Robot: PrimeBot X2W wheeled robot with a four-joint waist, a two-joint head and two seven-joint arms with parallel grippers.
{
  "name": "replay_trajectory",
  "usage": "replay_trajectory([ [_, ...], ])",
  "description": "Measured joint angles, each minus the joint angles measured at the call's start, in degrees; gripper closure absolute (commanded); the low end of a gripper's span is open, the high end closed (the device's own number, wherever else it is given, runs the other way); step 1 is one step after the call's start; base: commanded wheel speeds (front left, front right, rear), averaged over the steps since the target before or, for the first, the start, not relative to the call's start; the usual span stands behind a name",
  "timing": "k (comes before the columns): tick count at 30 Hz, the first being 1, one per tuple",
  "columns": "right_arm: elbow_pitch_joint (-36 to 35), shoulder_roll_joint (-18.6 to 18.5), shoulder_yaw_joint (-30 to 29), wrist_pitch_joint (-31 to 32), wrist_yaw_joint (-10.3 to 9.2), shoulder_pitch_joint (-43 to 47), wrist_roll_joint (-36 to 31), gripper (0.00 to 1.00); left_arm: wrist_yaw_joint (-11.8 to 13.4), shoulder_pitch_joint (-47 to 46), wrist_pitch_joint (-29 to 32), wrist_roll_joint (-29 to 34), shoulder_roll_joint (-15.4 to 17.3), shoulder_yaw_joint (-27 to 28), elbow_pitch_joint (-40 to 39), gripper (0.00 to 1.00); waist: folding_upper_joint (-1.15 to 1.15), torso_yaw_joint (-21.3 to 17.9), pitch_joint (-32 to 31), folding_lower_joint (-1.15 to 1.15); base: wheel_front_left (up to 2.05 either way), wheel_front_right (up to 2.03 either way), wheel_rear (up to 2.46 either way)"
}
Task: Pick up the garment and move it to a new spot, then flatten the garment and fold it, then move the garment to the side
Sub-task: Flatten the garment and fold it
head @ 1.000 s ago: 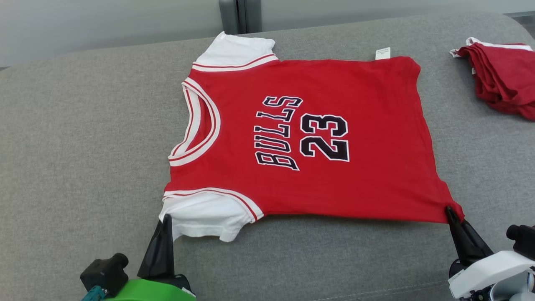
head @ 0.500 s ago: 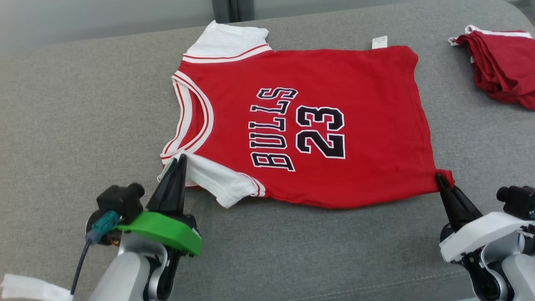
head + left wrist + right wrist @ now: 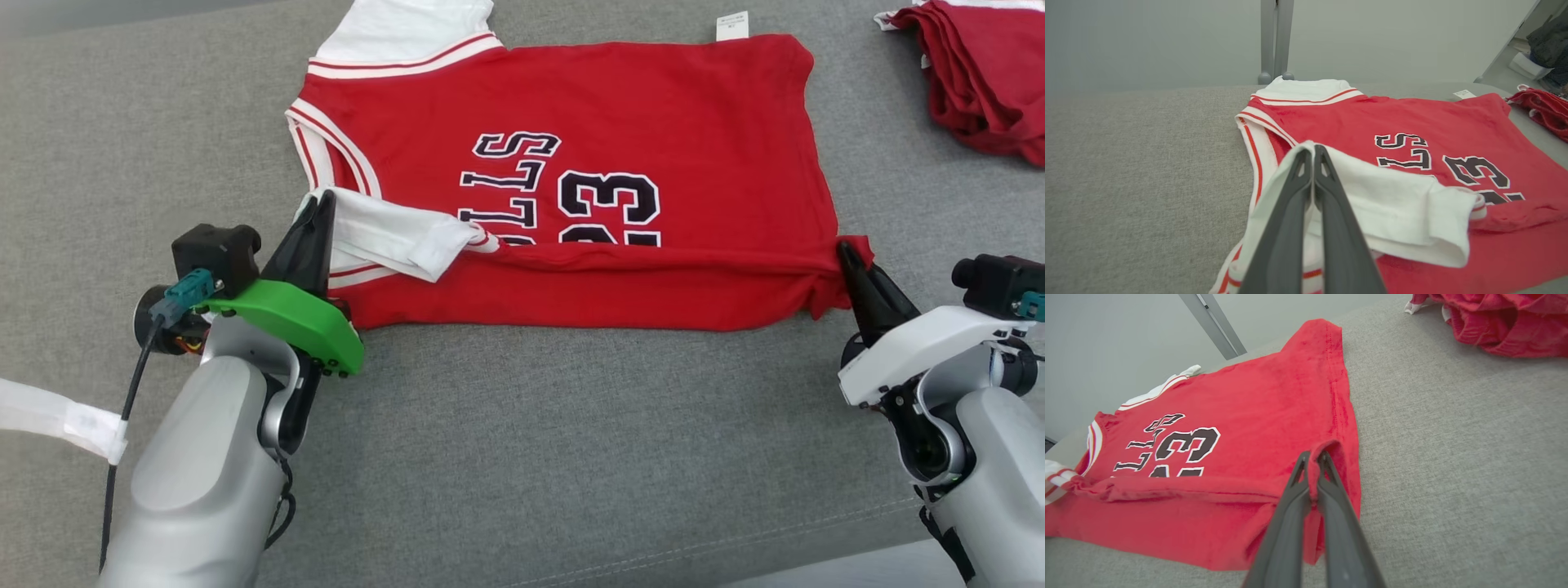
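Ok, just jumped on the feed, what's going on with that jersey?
The robot is mid-fold on the red jersey, which lies on the grey cushion. Its left hand is shut on the near white sleeve, its right hand on the near hem corner. That near edge is lifted and turned over the shirt, covering part of the lettering; the far half lies flat. A pile of red clothes sits at the far right.

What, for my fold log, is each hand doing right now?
Left hand: closed on the white sleeve of the jersey.
Right hand: closed on the jersey's red hem corner.
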Motion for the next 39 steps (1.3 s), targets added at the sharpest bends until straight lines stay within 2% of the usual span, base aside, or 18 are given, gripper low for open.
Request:
replay_trajectory([
  [1,0.89,0.16,0.38,-0.81,0.0,-0.67,0.0,0.16,-0.24,-0.92,-0.79,0.27,-0.11,-0.14,1.62,0.73,0.0,-0.14,0.32,0.0,0.0,0.0,0.0],
  [2,1.48,0.27,0.71,-1.49,0.0,-1.08,0.0,0.0,-0.48,-1.54,-1.6,0.48,-0.26,-0.35,2.68,0.0,0.0,-0.23,0.52,0.0,0.0,0.0,0.0],
  [6,3.5,-0.04,2.04,-5.58,0.0,-1.64,-0.05,0.0,-1.13,-3.01,-4.42,0.71,-1.79,-0.6,6.24,0.0,0.0,-0.2,0.57,0.0,0.0,0.0,0.0],
  [12,3.22,-1.32,3.24,-9.7,0.0,2.54,-1.16,0.0,-1.1,1.61,-5.7,1.37,-1.38,0.92,6.23,0.0,0.0,0.4,-1.27,0.0,0.0,0.0,0.0],
  [20,3.46,-1.07,3.19,-10.93,0.0,5.77,-4.58,0.0,-1.03,8.57,-5.89,1.78,-0.53,1.29,5.83,0.0,0.0,1.52,-2.08,0.0,0.0,0.0,0.0],
  [31,11.02,0.81,3.7,-11.14,0.0,-0.74,-10.22,0.0,-0.62,3.83,-5.7,2.44,-1.38,0.34,12.26,0.0,0.0,1.46,0.52,0.0,0.0,0.0,0.0],
  [32,11.88,1.08,3.87,-11.14,0.0,-1.22,-10.21,0.11,-0.69,3.26,-5.61,2.31,-1.72,0.33,13.24,0.0,0.0,1.42,0.72,0.0,0.0,0.0,0.0],
  [33,12.52,1.21,4.03,-11.15,0.0,-1.45,-10.2,0.68,-0.85,2.88,-5.5,2.16,-2.04,0.2,13.95,0.65,0.0,1.4,0.86,0.0,0.0,0.0,0.0],
  [34,13.06,1.35,4.43,-11.17,0.0,-1.76,-10.11,0.91,-1.02,2.47,-5.41,2.12,-2.12,-0.05,14.81,0.86,0.0,1.37,1.01,0.0,0.0,0.0,0.0],
  [35,13.21,1.55,4.74,-11.23,0.0,-2.09,-9.91,1.0,-1.16,2.1,-5.42,2.1,-2.14,-0.09,15.43,1.0,0.0,1.3,1.11,0.0,0.0,0.0,0.0],
  [39,13.46,1.9,5.55,-11.62,0.0,-2.75,-9.21,1.0,-1.7,1.63,-5.67,1.42,-2.24,0.37,16.39,1.0,0.0,1.12,0.7,0.0,0.0,0.0,0.0],
])
